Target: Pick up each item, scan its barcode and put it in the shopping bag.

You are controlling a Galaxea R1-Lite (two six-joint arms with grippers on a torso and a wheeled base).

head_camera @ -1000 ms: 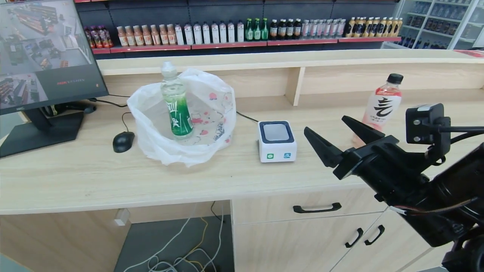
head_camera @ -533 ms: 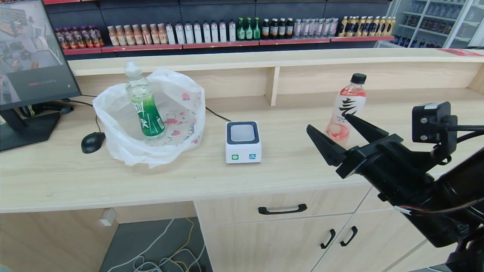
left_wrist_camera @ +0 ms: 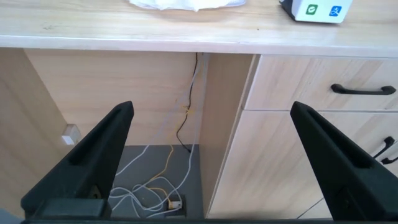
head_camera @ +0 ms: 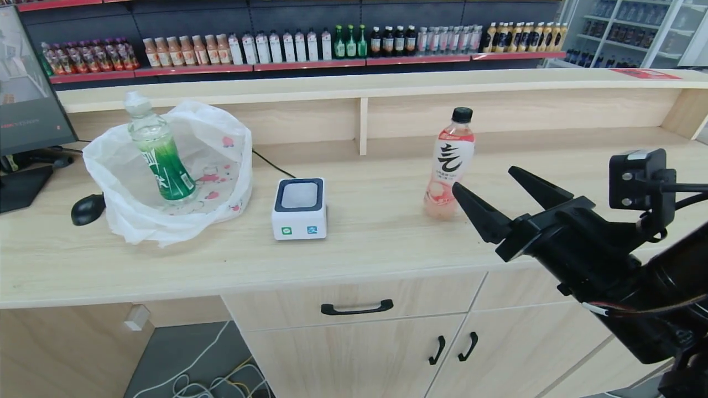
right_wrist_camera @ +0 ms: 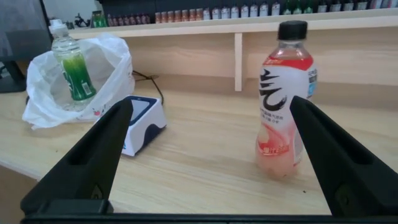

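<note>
A pink drink bottle (head_camera: 449, 163) with a black cap stands upright on the wooden counter (head_camera: 376, 237), right of the white scanner box (head_camera: 299, 208). A green-labelled bottle (head_camera: 160, 160) leans inside the white shopping bag (head_camera: 224, 135) at the left. My right gripper (head_camera: 483, 178) is open and empty, hovering just right of and nearer than the pink bottle. In the right wrist view the pink bottle (right_wrist_camera: 285, 102) stands ahead between the open fingers of the right gripper (right_wrist_camera: 211, 102), apart from them. My left gripper (left_wrist_camera: 211, 109) is open and empty, above the level of the counter's front edge, facing the cabinet.
A monitor (head_camera: 27, 110) and a black mouse (head_camera: 87, 209) sit at the far left. A raised ledge (head_camera: 359, 88) runs along the back, with stocked shelves (head_camera: 310, 47) behind. Drawers with black handles (head_camera: 357, 307) are under the counter, and loose cables (left_wrist_camera: 158, 186) lie on the floor.
The head camera has swung to the right, so everything on the counter sits further left in the picture. The right gripper stays open. Bottles, bag and scanner have not moved.
</note>
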